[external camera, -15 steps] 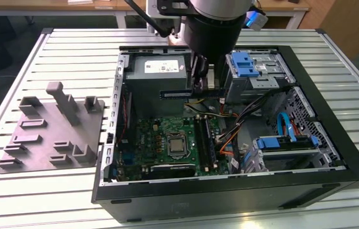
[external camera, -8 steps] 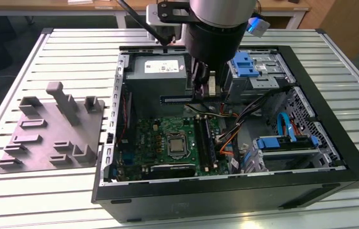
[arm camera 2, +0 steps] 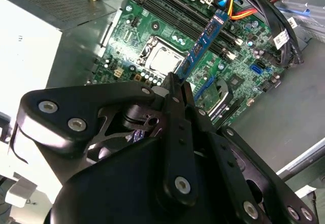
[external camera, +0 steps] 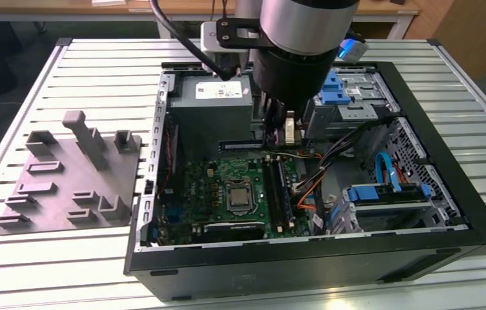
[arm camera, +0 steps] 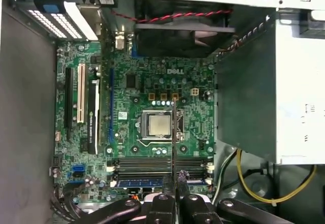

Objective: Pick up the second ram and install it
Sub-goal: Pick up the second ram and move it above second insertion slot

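Misalignment looks like the main danger: the gripper (arm camera 2: 179, 84) has its jaws closed narrowly on one end of the second ram (arm camera 2: 205, 38), which hangs above the memory slots (arm camera: 160, 164), apart from them. Gripped so far from its free end, the strip could tilt, miss a slot, or snag the orange cables (arm camera 2: 234, 8) beside the slots and bend.

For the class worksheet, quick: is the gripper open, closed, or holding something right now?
Gripper: closed, holding the second ram by one end.
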Robot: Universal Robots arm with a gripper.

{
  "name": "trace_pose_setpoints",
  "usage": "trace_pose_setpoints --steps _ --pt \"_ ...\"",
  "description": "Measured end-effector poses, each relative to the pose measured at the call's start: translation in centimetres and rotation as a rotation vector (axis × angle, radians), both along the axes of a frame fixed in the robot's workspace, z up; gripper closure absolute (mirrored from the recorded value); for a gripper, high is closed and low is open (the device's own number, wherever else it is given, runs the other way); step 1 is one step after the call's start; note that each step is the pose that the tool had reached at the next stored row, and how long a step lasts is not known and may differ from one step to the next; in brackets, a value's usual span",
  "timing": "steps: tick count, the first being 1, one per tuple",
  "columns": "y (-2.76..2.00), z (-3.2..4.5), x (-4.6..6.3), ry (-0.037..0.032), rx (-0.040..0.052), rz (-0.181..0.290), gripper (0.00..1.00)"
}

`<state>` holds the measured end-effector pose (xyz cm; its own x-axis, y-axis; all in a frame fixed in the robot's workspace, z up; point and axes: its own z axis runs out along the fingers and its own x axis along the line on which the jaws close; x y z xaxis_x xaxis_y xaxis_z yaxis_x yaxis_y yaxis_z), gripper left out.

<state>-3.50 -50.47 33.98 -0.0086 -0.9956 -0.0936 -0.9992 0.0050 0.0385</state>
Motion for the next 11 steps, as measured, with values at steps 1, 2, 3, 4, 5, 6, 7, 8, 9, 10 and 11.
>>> trace_pose_setpoints --steps 1,2,3,4,5,6,7,8,9,10,11 --pt "-0.08 -0.17 0.1 0.0000 -0.0001 0.000 0.86" --pt "-0.17 -0.37 0.1 0.0000 -0.0001 -0.001 0.86" --pt "-0.28 -0.54 0.2 0.0001 -0.0002 -0.001 0.86" --pt "-0.41 -0.70 0.2 0.0001 -0.0003 -0.001 0.86" --pt "-0.56 -0.85 0.2 0.0001 -0.0002 -0.002 0.86" --pt "-0.70 -1.01 0.3 0.0000 0.0000 -0.002 0.86" --pt "-0.82 -1.19 0.3 0.0000 0.0001 -0.003 0.86" --pt "-0.90 -1.37 0.4 0.0000 0.0001 -0.003 0.86" --pt "-0.97 -1.55 0.4 0.0000 0.0000 -0.003 0.86" --pt "-1.02 -1.72 0.4 0.0000 -0.0001 -0.004 0.86" --pt "-1.06 -1.92 0.5 0.0000 -0.0001 -0.004 0.86"
